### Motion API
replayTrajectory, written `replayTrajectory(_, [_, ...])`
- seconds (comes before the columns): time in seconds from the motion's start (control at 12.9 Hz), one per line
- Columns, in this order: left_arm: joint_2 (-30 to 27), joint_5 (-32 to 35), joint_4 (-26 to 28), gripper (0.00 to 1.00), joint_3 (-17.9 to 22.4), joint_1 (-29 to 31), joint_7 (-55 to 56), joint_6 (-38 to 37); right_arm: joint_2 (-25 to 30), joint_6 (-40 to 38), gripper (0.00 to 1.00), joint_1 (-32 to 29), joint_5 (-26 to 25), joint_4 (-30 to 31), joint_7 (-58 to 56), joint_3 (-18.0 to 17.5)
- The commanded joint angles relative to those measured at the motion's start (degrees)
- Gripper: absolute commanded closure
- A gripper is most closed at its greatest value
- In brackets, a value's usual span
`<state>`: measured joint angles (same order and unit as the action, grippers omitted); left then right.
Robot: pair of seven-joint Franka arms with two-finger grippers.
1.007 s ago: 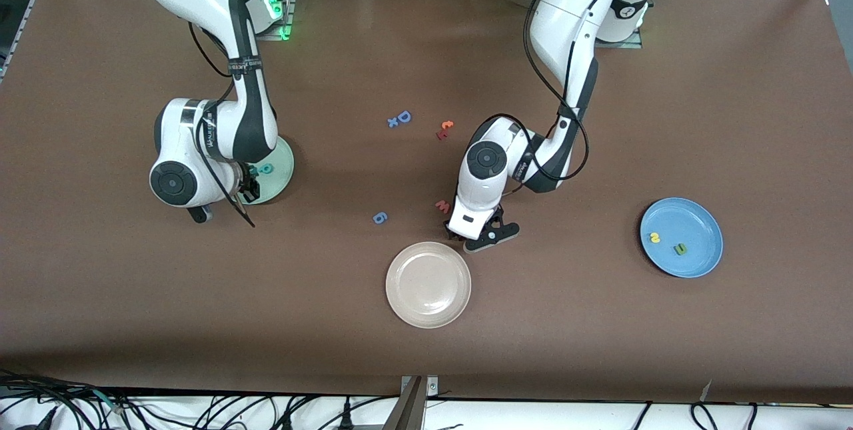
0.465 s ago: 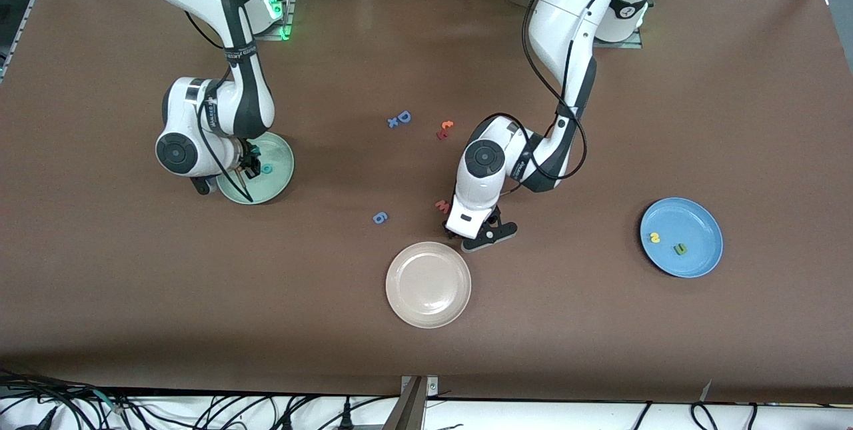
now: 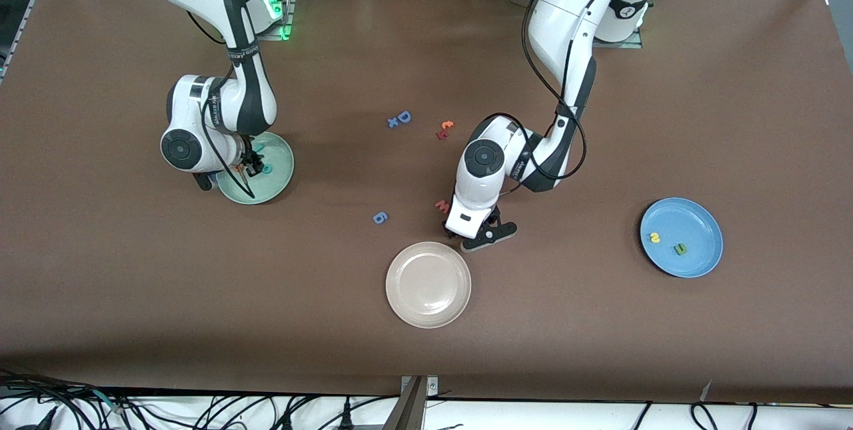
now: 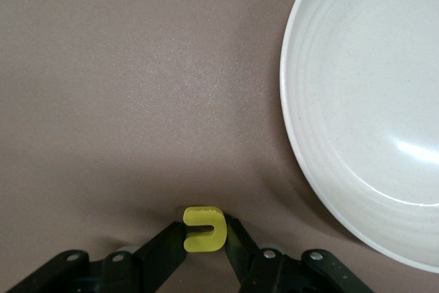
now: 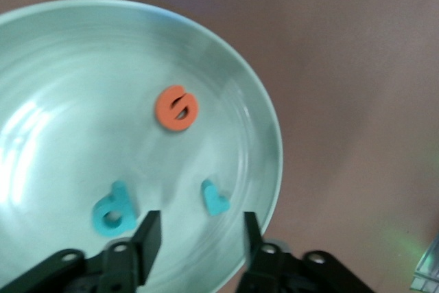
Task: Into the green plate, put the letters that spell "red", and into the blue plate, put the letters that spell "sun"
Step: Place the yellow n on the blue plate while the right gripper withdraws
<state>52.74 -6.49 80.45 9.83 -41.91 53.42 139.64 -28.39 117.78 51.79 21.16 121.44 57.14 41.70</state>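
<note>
Left claw (image 4: 204, 238) pinches yellow "u" (image 4: 204, 228) beside cream plate (image 4: 357, 101); right claw (image 5: 197, 235) spread over green plate (image 5: 62, 53).

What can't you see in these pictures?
- Front view: the yellow "u", in the left gripper beside the cream plate, hides under the wrist.
- Front view: the arm of the right gripper, over the green plate, covers some letters there.
- Left wrist view: the edge cuts off the cream plate.
- Front view: red letters too small to read.
</note>
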Motion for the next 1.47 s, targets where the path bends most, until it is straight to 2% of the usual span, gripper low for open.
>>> replayTrajectory(0.0, [0.36,1.83,-0.57,0.92,1.85,-0.01,-4.27,-0.77,1.85,-4.47,0.0,0.59,0.11,-4.43,-0.98,1.8])
replayTrajectory(0.23, [-3.94,1.83,2.07,0.92,2.74,1.21,-10.95,-2.35,1.24,-9.75,0.0,-0.81,-0.77,-13.66,-8.17,4.7])
replayTrajectory(0.39, [-5.97,1.83,2.69,0.91,3.26,2.36,-15.25,-5.51,1.06,-10.03,0.0,-2.21,-0.77,-16.84,-10.99,4.71])
replayTrajectory(0.54, [-9.39,1.83,6.28,0.9,3.35,4.11,-20.43,-6.31,1.15,-10.55,0.0,-4.84,-0.68,-20.08,-16.77,4.97])
replayTrajectory(0.7, [-13.08,1.92,10.05,0.89,3.53,7.53,-28.5,-7.71,1.32,-14.58,0.0,-6.96,-0.68,-24.12,-24.84,5.15])
replayTrajectory(0.93, [-19.85,1.83,16.21,0.87,3.44,15.6,-47.03,-9.11,2.2,-19.69,0.0,-6.7,0.37,-27.3,-32.34,5.94])
replayTrajectory(1.24, [-23.11,1.75,17.37,0.85,3.27,26.07,-70.59,-16.67,7.72,-23.46,0.0,-7.22,-0.24,-27.49,-43.05,5.5])
replayTrajectory(1.39, [-23.64,1.75,17.89,0.83,3.26,29.59,-77.99,-18.08,10.19,-24.09,0.0,-7.84,-1.72,-27.57,-47.37,5.41])
